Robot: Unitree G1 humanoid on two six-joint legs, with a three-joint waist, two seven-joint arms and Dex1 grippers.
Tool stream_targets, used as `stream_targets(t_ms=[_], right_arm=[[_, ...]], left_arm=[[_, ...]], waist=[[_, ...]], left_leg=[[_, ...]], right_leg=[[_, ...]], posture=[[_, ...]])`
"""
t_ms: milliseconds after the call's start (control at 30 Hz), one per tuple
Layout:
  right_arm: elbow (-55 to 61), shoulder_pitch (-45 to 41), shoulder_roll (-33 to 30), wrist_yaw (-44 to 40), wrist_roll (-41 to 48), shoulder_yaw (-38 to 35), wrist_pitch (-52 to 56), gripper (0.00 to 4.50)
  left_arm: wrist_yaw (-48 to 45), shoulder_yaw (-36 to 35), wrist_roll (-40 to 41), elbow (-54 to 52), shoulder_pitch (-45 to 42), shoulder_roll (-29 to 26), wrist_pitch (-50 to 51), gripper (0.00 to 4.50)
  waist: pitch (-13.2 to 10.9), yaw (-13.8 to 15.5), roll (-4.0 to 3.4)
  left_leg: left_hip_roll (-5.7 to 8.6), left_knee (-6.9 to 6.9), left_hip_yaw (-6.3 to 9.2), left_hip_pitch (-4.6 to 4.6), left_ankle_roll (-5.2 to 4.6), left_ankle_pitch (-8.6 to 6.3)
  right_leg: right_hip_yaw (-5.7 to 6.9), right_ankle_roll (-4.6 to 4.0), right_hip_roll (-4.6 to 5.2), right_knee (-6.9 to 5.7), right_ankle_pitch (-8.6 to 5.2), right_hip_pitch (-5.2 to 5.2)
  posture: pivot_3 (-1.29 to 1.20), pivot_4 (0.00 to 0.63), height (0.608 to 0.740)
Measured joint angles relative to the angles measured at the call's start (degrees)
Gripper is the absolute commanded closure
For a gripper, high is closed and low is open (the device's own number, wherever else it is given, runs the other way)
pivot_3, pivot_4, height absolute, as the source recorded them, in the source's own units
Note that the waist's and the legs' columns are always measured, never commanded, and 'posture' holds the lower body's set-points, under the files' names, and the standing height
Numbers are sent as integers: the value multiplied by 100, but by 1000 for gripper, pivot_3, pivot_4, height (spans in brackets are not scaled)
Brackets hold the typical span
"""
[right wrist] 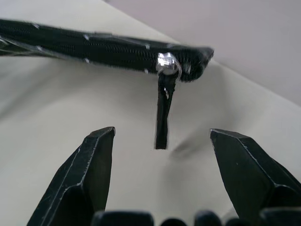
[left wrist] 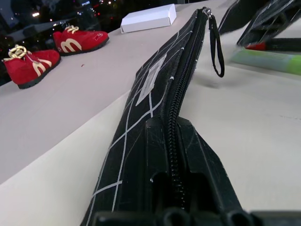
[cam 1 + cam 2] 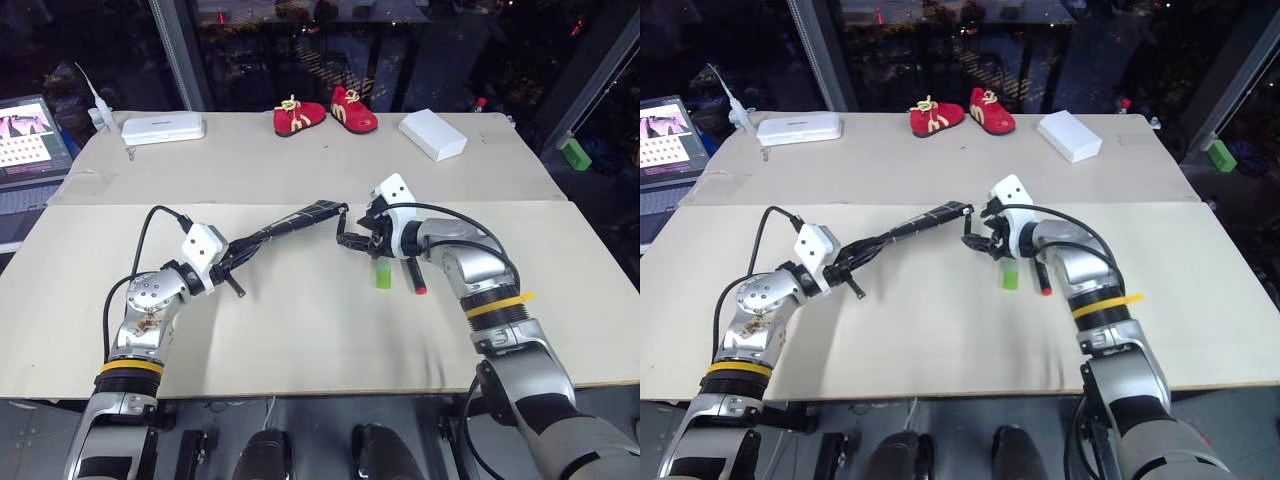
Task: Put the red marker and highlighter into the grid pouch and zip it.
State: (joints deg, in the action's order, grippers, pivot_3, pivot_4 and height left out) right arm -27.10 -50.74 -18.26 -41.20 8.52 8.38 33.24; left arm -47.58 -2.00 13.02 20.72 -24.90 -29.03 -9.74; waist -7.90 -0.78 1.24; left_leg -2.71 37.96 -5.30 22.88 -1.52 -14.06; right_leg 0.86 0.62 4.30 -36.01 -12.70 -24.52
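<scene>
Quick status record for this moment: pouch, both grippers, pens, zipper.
pouch: grid pouch held up off the table by one end
left gripper: left gripper shut on the pouch end
right gripper: right gripper open, zipper pull cord hanging between its fingers, not gripped
pens: red marker and highlighter lying on the table, outside the pouch
zipper: looks closed

Layout: near table, pouch mid, pens to its right.
Grid pouch (image 3: 290, 226) held off table (image 3: 300, 330) by left gripper (image 2: 171, 141) at its left end, zip pull at right end, facing right gripper (image 1: 160, 141). Highlighter (image 3: 383, 274) + red marker (image 3: 415, 276) lie side by side just right of pouch, marker rightmost. Shoes (image 3: 325, 116), box (image 3: 433, 134) on far table.
</scene>
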Motion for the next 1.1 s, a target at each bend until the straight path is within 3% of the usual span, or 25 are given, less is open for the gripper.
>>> stream_targets(t_ms=[233, 333, 600, 767, 1100], right_arm=[[-750, -348, 252, 99, -120, -12, -489, 928], [-1005, -380, 314, 138, -188, -12, -698, 1612], [-1180, -382, 332, -122, -273, -10, -964, 4376], [-1087, -375, 313, -377, -342, 94, -993, 4444], [-680, -338, 653, -591, -1057, 1019, -1199, 4444]], left_arm=[[14, 13, -15, -61, 38, 60, 4, 4500], [17, 23, -16, -151, 110, 95, 9, 4500], [28, 37, -16, -255, 139, 128, 103, 4500], [44, 37, -16, -337, 165, 149, 133, 4500], [79, 30, -16, -336, 156, 157, 153, 4500]], waist=[[0, -18, 0], [0, -17, -1], [0, -17, -1], [-1, -24, -1], [-1, -34, -2]], left_leg=[[-1, 0, -1, -3, 0, 0], [-2, 0, 0, -2, 0, 0], [-2, 0, 1, -2, 0, 0], [-3, 0, 2, -2, 0, 0], [-3, 0, 6, -3, 1, 0]], right_leg=[[-1, 0, -1, 0, 0, 0], [-1, 0, 0, -3, 0, 0], [-1, 0, 0, -4, 0, 0], [-1, 0, -1, -4, 0, 0], [0, 0, -2, -8, 0, -2]], posture=[[0, 150, 740], [0, 150, 740], [0, 150, 740], [0, 150, 740], [0, 150, 740]])
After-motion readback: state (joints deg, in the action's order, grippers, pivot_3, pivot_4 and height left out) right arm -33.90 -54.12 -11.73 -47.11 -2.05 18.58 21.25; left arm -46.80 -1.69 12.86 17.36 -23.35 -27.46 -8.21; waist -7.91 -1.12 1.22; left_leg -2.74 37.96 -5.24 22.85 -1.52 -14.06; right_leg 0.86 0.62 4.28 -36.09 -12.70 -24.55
